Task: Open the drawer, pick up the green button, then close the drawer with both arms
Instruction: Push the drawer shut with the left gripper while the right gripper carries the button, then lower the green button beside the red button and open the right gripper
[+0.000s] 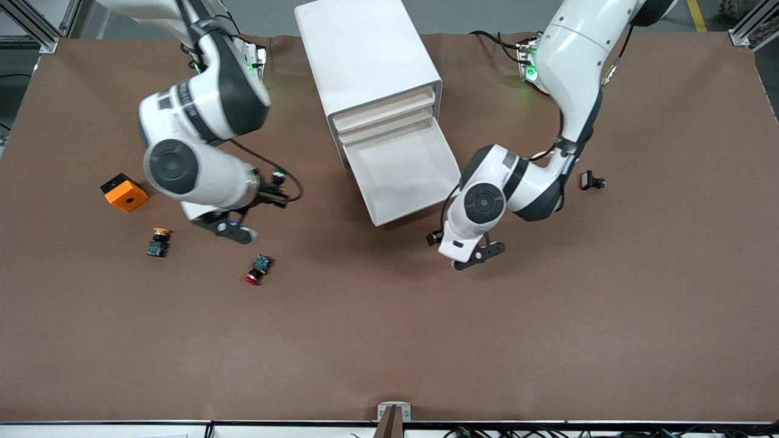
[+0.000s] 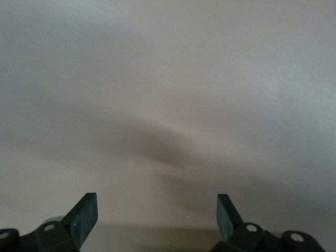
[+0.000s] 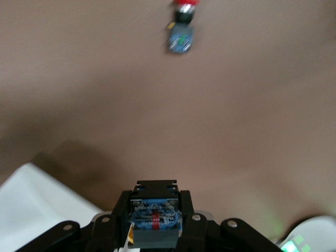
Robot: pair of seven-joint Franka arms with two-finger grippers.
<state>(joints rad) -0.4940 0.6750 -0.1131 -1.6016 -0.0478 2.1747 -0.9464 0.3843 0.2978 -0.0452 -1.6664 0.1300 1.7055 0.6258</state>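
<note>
Brown counter [image 1: 389, 340]: white cabinet [image 1: 365, 55] at the far edge, bottom drawer [image 1: 405, 173] pulled out. Right claw [image 3: 156, 220] clenched on the button [image 3: 155, 219], over the counter near the red-capped button [image 1: 258, 269]. Left claw [image 2: 157, 218] released, over the counter beside the drawer front.

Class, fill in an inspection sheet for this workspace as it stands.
Surface: brown table, nothing spilled.
Job's things: cabinet's lowest drawer pulled open, nothing seen inside; button held, blue base showing.
Clutter: orange block, yellow-capped button, red-capped button, small black part.
Grippers: right gripper shut on button, over table; left gripper open, over table beside drawer.
Cables: black cable looped at right wrist.
Surroundings: metal frame post.
</note>
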